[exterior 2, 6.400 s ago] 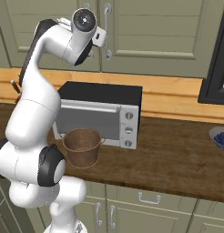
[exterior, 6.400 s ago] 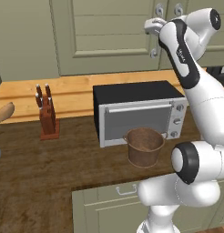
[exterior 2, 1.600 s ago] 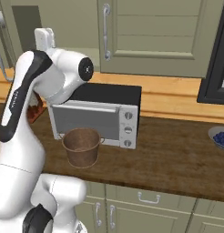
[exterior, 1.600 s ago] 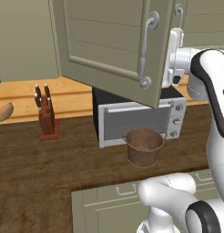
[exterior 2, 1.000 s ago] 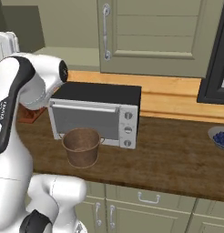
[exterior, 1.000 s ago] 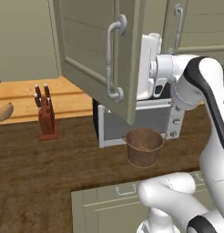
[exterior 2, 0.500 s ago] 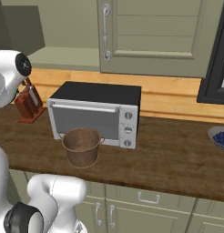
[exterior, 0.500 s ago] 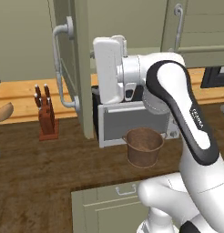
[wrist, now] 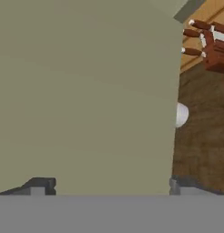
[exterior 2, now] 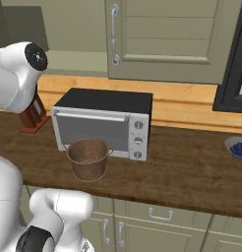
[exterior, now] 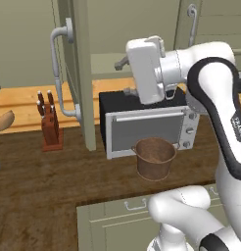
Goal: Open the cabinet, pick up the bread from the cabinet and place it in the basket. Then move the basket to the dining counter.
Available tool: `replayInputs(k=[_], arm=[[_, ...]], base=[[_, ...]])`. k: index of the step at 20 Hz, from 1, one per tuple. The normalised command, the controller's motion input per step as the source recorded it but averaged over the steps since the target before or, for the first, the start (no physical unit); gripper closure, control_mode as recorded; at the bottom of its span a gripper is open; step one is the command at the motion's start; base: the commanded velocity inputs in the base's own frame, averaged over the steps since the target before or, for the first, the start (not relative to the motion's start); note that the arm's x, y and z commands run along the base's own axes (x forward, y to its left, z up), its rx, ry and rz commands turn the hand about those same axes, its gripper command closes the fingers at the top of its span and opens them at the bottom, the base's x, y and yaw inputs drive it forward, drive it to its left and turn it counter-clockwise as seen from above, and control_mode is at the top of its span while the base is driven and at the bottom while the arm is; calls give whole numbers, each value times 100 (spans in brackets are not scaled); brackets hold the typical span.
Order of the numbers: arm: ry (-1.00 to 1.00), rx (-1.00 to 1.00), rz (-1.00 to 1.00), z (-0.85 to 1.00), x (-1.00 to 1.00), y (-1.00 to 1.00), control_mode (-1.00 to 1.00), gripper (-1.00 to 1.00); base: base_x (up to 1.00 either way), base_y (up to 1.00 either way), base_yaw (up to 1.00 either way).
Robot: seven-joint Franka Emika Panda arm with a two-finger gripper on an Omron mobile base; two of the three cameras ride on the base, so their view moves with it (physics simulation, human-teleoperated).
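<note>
In the left base view you've got the cabinet door swung out edge-on at upper left, a flat sage-green slab with its curved silver bar handle facing left; the arm's white hand sits upper centre, just right of that door. Below it, at centre, the round rusty-brown basket stands upright on the dark wood-grain worktop, right in front of the boxy black and silver toaster oven, and its inside looks bare. A reddish knife block stands at mid left. From the right base view, you see the basket at lower left, just in front of the oven, a still-shut panelled door across the top and a bowl of blue fruit at the right edge. In the hand view the smooth green door face spans the frame, and the gripper has its dark tips spread wide, one at each bottom corner, holding nothing. You can't see the bread from any camera.
</note>
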Motion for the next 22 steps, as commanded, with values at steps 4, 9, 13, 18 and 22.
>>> replayInputs(k=[4, 9, 13, 18, 22], arm=[[-35, -9, 0, 0, 0, -100, -100, -100], [-64, -9, 0, 14, 0, -100, -100, -100], [-58, -23, 0, 16, 0, -100, -100, -100], [-12, -26, -1, 33, 0, -100, -100, -100], [0, -29, -13, 34, 18, -85, -100, -100]], base=[[0, 0, 0], [0, 0, 0], [0, 0, 0], [0, 0, 0], [0, 0, 0]])
